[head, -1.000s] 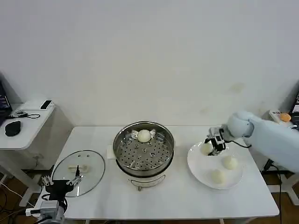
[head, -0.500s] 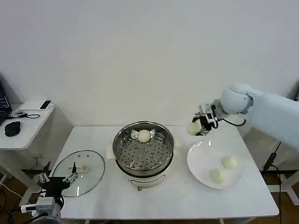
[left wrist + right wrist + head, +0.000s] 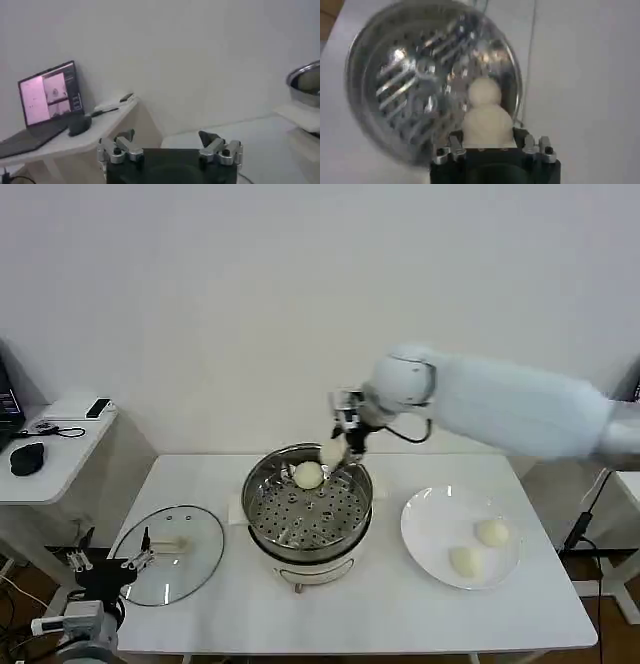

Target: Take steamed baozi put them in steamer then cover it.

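My right gripper (image 3: 343, 446) is shut on a cream-white steamed baozi (image 3: 331, 452) and holds it over the back rim of the shiny steamer (image 3: 290, 516). In the right wrist view the held baozi (image 3: 487, 125) sits between the jaws above the steamer (image 3: 410, 85). One baozi (image 3: 308, 475) (image 3: 484, 91) lies on the perforated tray, near the back. Two more baozi (image 3: 492, 532) (image 3: 465, 560) rest on the white plate (image 3: 435, 529) to the right. The glass lid (image 3: 190, 559) lies flat on the table to the left. My left gripper (image 3: 105, 564) (image 3: 166, 137) hangs open and empty off the table's front left corner.
A side table (image 3: 55, 449) with a mouse and small devices stands to the left; the left wrist view shows a laptop (image 3: 47, 95) on it. The steamer's rim (image 3: 305, 80) shows at that view's edge. White wall behind.
My right gripper lifted one baozi off the plate and carried it leftward to above the steamer's back rim. The plate went from three baozi to two. The left gripper drifted slightly left.
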### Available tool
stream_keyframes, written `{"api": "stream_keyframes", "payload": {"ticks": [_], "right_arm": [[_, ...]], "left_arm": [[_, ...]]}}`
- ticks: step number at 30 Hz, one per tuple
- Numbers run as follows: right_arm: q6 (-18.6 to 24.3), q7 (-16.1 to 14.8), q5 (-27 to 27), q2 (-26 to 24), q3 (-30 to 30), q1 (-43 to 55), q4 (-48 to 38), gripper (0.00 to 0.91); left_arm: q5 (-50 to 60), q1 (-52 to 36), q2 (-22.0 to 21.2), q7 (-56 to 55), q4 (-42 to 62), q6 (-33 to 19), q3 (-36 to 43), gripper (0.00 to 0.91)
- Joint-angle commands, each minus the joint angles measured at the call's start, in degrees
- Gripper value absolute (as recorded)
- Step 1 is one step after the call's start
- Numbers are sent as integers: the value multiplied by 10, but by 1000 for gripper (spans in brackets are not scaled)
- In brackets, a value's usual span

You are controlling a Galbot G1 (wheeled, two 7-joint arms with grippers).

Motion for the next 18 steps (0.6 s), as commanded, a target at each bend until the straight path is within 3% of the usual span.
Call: {"api": "stream_keyframes", "payload": {"ticks": [1,6,18], "right_arm": [[-48,28,64,140,-14,-20,-70,665],[-68,37,64,170,-14,-44,-85,665],[-69,31,26,179,-15,-83,-112,665]], "left_arm": [[-2,-2,0,0,3,0,-10,907],[-3,-2,-3,2,3,-1,-10,907],[-3,-4,-3,2,2,-1,-9,907]]}}
